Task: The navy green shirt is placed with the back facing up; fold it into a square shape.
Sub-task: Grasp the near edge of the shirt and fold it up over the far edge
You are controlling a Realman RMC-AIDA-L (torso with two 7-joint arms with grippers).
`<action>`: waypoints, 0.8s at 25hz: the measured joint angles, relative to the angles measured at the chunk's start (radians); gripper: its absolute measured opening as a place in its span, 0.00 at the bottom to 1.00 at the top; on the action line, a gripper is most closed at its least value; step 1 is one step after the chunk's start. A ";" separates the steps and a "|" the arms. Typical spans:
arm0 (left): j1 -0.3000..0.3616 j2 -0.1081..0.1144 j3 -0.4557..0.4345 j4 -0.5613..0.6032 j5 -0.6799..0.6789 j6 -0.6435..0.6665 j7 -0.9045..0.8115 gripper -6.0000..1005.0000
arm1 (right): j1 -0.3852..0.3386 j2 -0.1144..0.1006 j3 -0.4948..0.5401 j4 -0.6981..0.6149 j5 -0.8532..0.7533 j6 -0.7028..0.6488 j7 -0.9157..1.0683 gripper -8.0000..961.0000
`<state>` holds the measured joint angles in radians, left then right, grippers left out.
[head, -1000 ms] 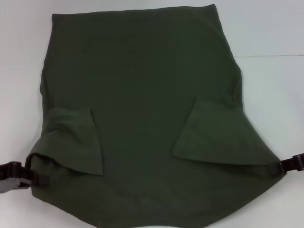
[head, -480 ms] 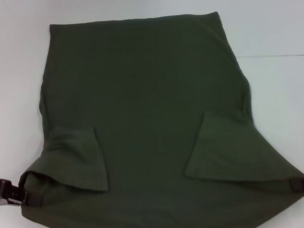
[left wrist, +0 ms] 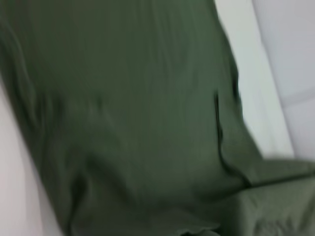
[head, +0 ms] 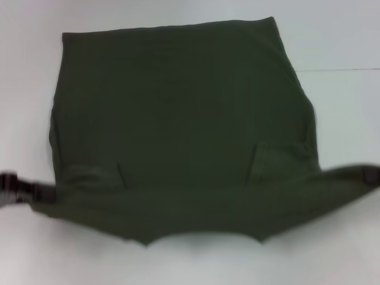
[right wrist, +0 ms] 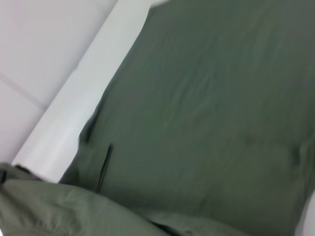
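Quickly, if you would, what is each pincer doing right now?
Left pincer: closed on the navy green shirt, near left corner lifted.
Right pincer: closed on the shirt's near right corner.

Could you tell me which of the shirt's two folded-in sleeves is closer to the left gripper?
The sleeve on the robot's left side of the shirt; the left gripper is beside it at the shirt's edge, while the other sleeve lies toward the right gripper.
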<state>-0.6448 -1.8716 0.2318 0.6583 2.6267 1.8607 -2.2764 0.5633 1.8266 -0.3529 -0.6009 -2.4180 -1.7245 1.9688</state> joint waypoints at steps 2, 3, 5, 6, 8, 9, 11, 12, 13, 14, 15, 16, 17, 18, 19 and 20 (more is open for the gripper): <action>-0.006 0.000 -0.011 -0.012 -0.051 -0.071 -0.020 0.03 | 0.026 0.008 0.024 0.005 0.004 0.050 0.022 0.04; -0.009 0.000 -0.011 -0.020 -0.072 -0.101 -0.023 0.03 | 0.039 0.013 0.031 0.008 0.009 0.077 0.032 0.04; -0.019 0.000 -0.008 -0.040 -0.113 -0.167 -0.023 0.03 | 0.062 0.019 0.034 0.021 0.030 0.128 0.046 0.04; -0.028 -0.001 -0.007 -0.054 -0.135 -0.203 -0.019 0.03 | 0.073 0.023 0.034 0.029 0.042 0.153 0.051 0.04; -0.045 -0.005 -0.004 -0.073 -0.168 -0.266 -0.009 0.04 | 0.094 0.031 0.031 0.042 0.073 0.195 0.052 0.04; -0.054 -0.009 -0.004 -0.082 -0.185 -0.301 -0.001 0.04 | 0.103 0.036 0.031 0.045 0.089 0.220 0.052 0.04; -0.064 -0.020 -0.003 -0.093 -0.216 -0.363 0.017 0.04 | 0.119 0.049 0.030 0.046 0.112 0.274 0.052 0.04; -0.069 -0.025 -0.003 -0.100 -0.236 -0.395 0.029 0.04 | 0.126 0.055 0.030 0.046 0.119 0.296 0.052 0.04; -0.074 -0.030 -0.003 -0.109 -0.257 -0.428 0.048 0.04 | 0.133 0.062 0.030 0.047 0.129 0.329 0.051 0.04; -0.079 -0.035 -0.003 -0.120 -0.272 -0.455 0.064 0.04 | 0.141 0.070 0.029 0.047 0.139 0.358 0.049 0.04; -0.087 -0.038 -0.003 -0.137 -0.289 -0.487 0.087 0.04 | 0.146 0.078 0.029 0.048 0.149 0.384 0.046 0.04; -0.092 -0.040 -0.003 -0.151 -0.302 -0.514 0.105 0.04 | 0.151 0.086 0.028 0.049 0.160 0.409 0.042 0.04; -0.099 -0.045 -0.002 -0.170 -0.316 -0.542 0.124 0.04 | 0.155 0.095 0.027 0.050 0.173 0.439 0.037 0.04; -0.103 -0.050 -0.002 -0.180 -0.328 -0.564 0.139 0.04 | 0.159 0.102 0.025 0.052 0.184 0.465 0.031 0.04; -0.103 -0.050 -0.002 -0.180 -0.328 -0.564 0.139 0.04 | 0.165 0.113 0.023 0.055 0.195 0.499 0.021 0.04; -0.110 -0.060 -0.002 -0.192 -0.352 -0.609 0.166 0.04 | 0.170 0.120 0.019 0.058 0.206 0.528 0.010 0.04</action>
<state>-0.7543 -1.9316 0.2295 0.4660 2.2751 1.2517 -2.1100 0.7330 1.9466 -0.3336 -0.5431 -2.2119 -1.1970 1.9792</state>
